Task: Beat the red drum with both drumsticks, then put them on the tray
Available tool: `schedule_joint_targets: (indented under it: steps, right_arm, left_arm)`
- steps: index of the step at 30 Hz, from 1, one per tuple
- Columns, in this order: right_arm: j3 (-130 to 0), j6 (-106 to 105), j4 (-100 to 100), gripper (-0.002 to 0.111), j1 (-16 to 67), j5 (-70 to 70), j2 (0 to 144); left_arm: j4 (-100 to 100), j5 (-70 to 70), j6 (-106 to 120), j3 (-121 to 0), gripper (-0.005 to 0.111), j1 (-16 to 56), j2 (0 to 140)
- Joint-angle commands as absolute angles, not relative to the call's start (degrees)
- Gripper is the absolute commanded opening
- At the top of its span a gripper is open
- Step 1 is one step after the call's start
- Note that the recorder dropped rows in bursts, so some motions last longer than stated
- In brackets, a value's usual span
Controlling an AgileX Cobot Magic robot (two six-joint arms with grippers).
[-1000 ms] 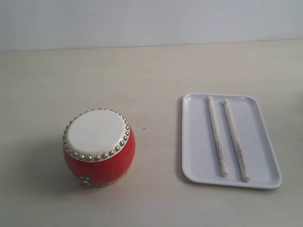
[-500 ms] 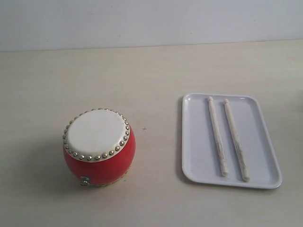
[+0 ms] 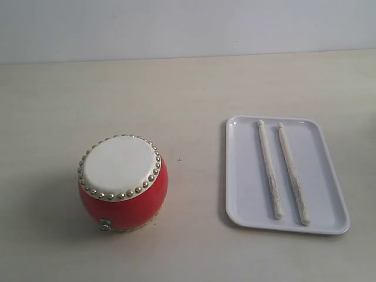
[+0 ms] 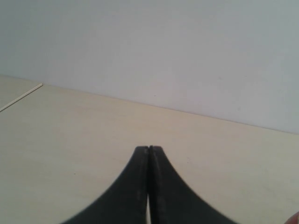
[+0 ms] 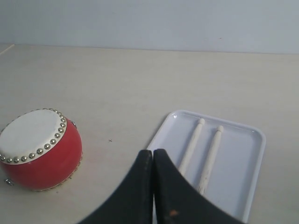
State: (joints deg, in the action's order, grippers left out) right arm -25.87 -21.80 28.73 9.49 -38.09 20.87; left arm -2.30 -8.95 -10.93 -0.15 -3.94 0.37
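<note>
Left fingers [image 4: 145,158] pressed fully together, holding nothing, over the worktop [image 3: 188,88]; right fingers [image 5: 147,161] likewise closed and empty. Drum [image 3: 122,182] stands upright on the worktop, skin side up, well apart from the tray [image 3: 329,194] and to its left in the exterior view. Both sticks [image 3: 269,170] lie side by side inside the tray, close together but not touching.

Colour notes, tabletop

The red drum [image 3: 122,197]: glossy red body, cream-white skin, one ring of gold studs round the rim. Right of the drum, tray [image 3: 328,202] plain white, drumsticks [image 3: 269,170] pale wood. Under all, table [image 3: 176,94] light beige; wall [image 3: 176,29] pale grey.
</note>
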Motion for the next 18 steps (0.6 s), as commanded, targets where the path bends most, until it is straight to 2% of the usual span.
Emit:
schedule_joint_targets:
  steps: [1, 11, 15, 18]
  right_arm:
    - [-25.68, -22.33, 29.06, 0.000, 9.35, -37.88, 20.66]
    - [-25.60, -22.84, 26.32, 0.000, 9.24, -37.64, 18.57]
    - [-21.15, -25.07, 22.89, 0.000, 8.40, -23.40, 10.28]
    - [-7.93, -25.20, 22.36, 0.000, 4.55, -10.22, 4.04]
  left_arm:
    - [-2.39, -8.88, -11.12, 0.00, 0.000, -4.13, 0.00]
    - [-2.39, -8.88, -11.12, 0.00, 0.000, -4.13, 0.00]
    - [-2.39, -8.88, -11.12, 0.00, 0.000, -4.13, 0.00]
    - [-2.39, -8.88, -11.12, 0.00, 0.000, -4.13, 0.00]
